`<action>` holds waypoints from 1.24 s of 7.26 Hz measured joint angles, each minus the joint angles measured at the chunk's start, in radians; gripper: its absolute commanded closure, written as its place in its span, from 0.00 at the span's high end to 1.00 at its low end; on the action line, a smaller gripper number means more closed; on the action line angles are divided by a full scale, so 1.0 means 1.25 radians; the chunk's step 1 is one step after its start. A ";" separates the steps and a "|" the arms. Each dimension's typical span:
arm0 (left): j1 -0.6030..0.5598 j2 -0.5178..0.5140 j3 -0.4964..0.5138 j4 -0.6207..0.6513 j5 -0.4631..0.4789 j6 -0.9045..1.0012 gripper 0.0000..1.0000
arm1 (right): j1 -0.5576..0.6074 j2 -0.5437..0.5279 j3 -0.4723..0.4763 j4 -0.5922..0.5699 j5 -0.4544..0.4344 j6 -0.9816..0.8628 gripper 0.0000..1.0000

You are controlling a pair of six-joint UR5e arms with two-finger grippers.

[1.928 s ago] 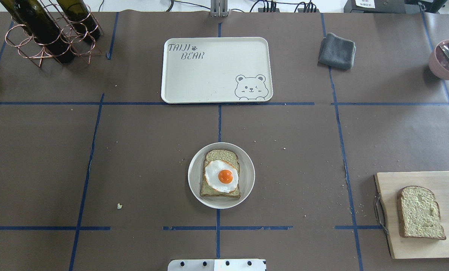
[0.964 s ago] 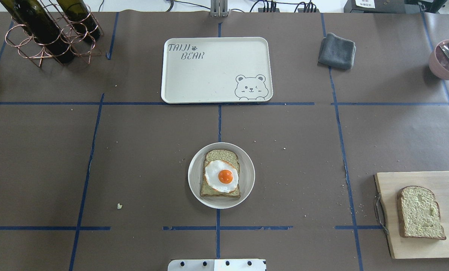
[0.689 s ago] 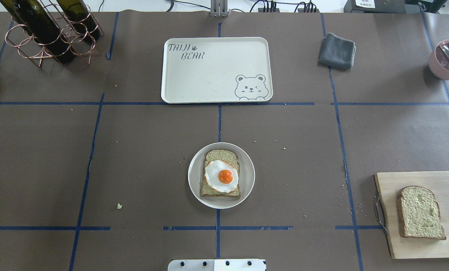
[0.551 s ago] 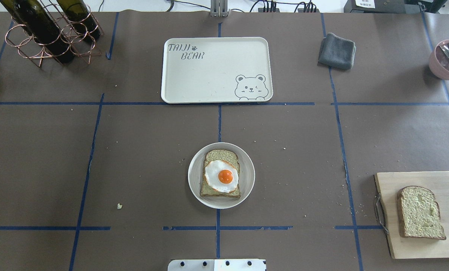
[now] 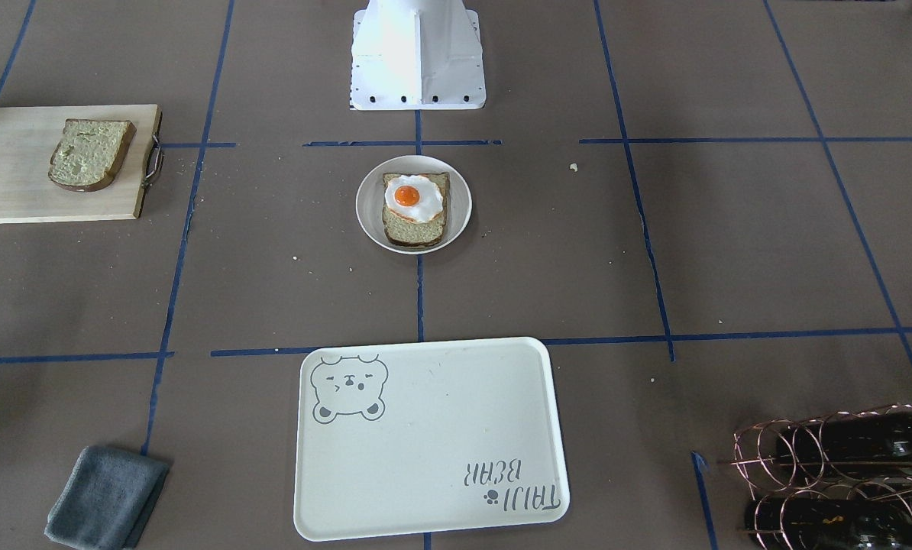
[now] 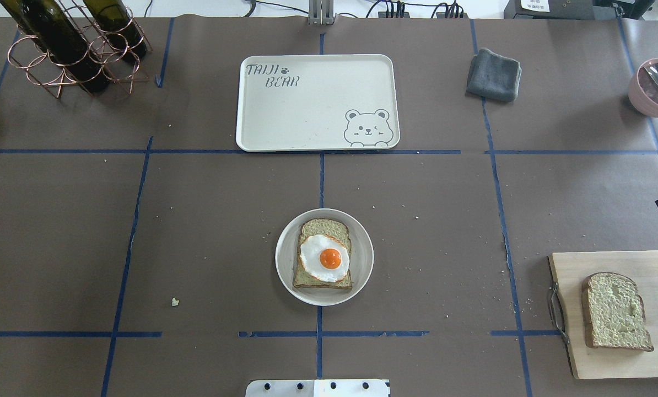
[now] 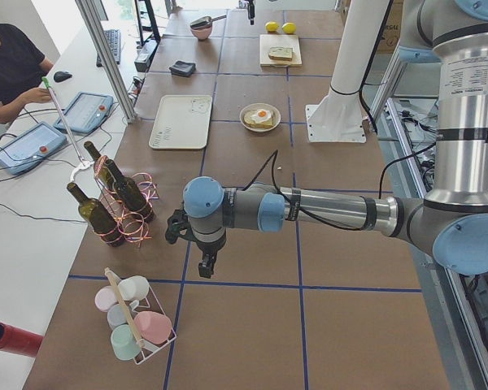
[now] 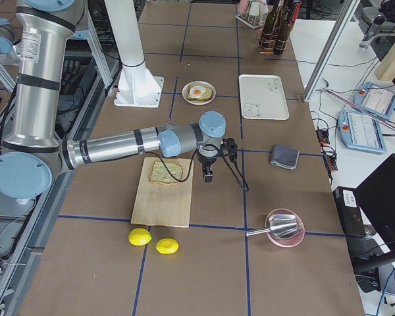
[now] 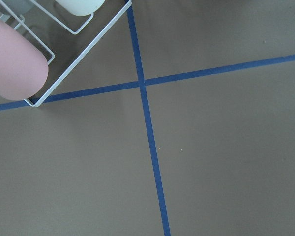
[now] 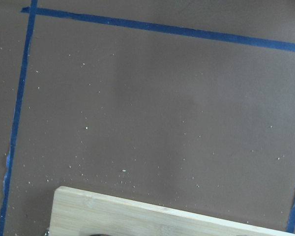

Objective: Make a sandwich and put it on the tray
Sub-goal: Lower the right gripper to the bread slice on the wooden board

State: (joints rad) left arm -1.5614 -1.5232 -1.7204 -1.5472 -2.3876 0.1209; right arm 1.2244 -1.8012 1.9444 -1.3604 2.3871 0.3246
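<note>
Two slices of bread show on my screens, and they lie well apart. The first slice [image 6: 323,227] lies flat on the round plate [image 6: 362,259] near the middle of the table [image 6: 197,220], close to the robot's base, with the fried egg [image 6: 315,251] on top of it, yolk up. The second slice [image 6: 615,311] lies on the wooden board [image 6: 610,263] at the robot's right end of the table. The tray [image 6: 307,105] sits on the far side from the robot, in line with the plate but well apart from it, touching neither slice. My right gripper [image 8: 207,176] hangs pointing down over the table just beside the board's edge farthest from the robot, near the second slice; its wrist camera catches that board edge and crumbs on the brown paper. I cannot tell whether its claw is spread or pressed together. My left gripper [image 7: 206,268] hangs pointing down at the table's other end, near the bottle rack [image 7: 122,215] and the wire rack [image 9: 83,59] holding a pink cup [image 9: 14,64]. Its claw is spread open.
</note>
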 measured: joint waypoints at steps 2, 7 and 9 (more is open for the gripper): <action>0.000 -0.001 -0.002 -0.024 -0.004 -0.002 1.00 | -0.078 -0.118 0.000 0.254 -0.040 0.147 0.95; 0.000 0.000 -0.002 -0.047 -0.009 -0.001 1.00 | -0.258 -0.189 -0.012 0.526 -0.113 0.517 0.97; 0.000 -0.001 -0.004 -0.051 -0.019 -0.001 1.00 | -0.316 -0.201 -0.022 0.590 -0.155 0.602 0.97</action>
State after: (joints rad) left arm -1.5616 -1.5241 -1.7253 -1.6114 -2.4114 0.1200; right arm 0.8293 -2.0525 1.9175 -0.6234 2.1932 1.0768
